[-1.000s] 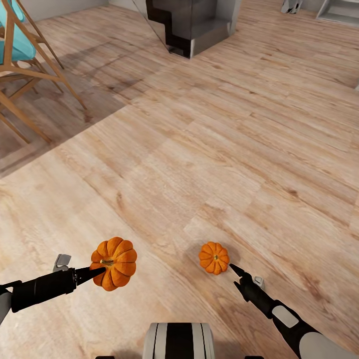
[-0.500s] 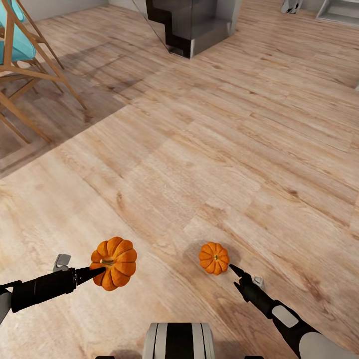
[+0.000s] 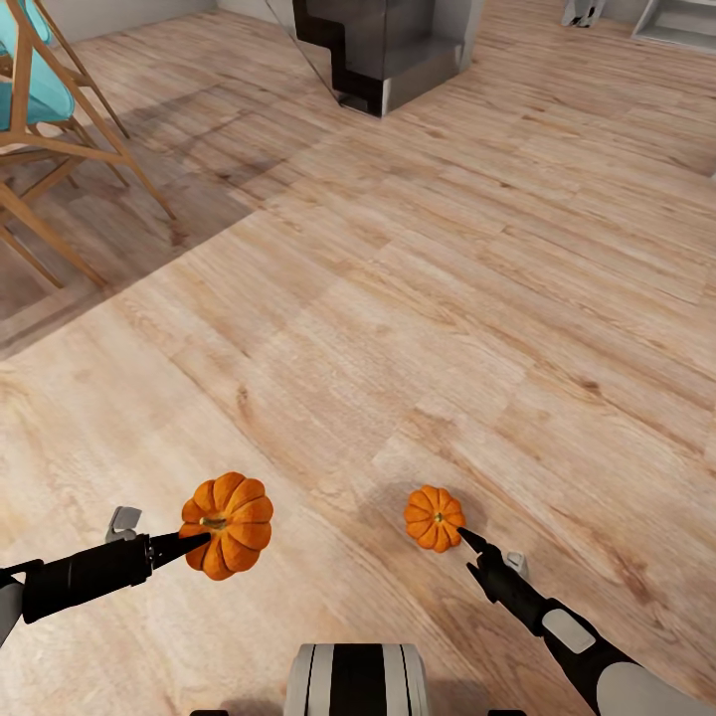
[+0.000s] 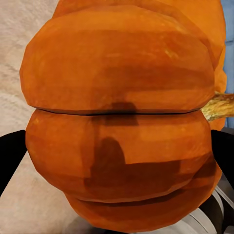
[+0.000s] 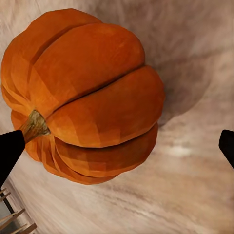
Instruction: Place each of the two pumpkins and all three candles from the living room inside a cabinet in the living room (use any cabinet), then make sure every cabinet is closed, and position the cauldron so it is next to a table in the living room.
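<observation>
My left gripper (image 3: 196,542) is shut on a bright-orange ribbed pumpkin (image 3: 229,525), held above the wood floor at the lower left of the head view. In the left wrist view this pumpkin (image 4: 122,122) sits between the black fingers (image 4: 9,158). A second pumpkin (image 3: 435,517) lies on the floor at the lower right, stem up. My right gripper (image 3: 465,540) is just behind it, open. In the right wrist view that pumpkin (image 5: 83,95) lies between the widely spread fingertips (image 5: 9,151), close to one of them. No candles, cabinet, cauldron or table are in view.
A wooden-framed chair with a turquoise seat (image 3: 40,109) stands at the upper left. A dark grey stepped block (image 3: 383,50) is at the top centre, with pale furniture (image 3: 676,20) at the top right. Wood floor (image 3: 447,278) spreads ahead. My base (image 3: 358,681) shows at the bottom.
The floor and the second pumpkin have shifted a few pixels right and down in the head view, so the view has moved slightly. Both arms hold the same pose.
</observation>
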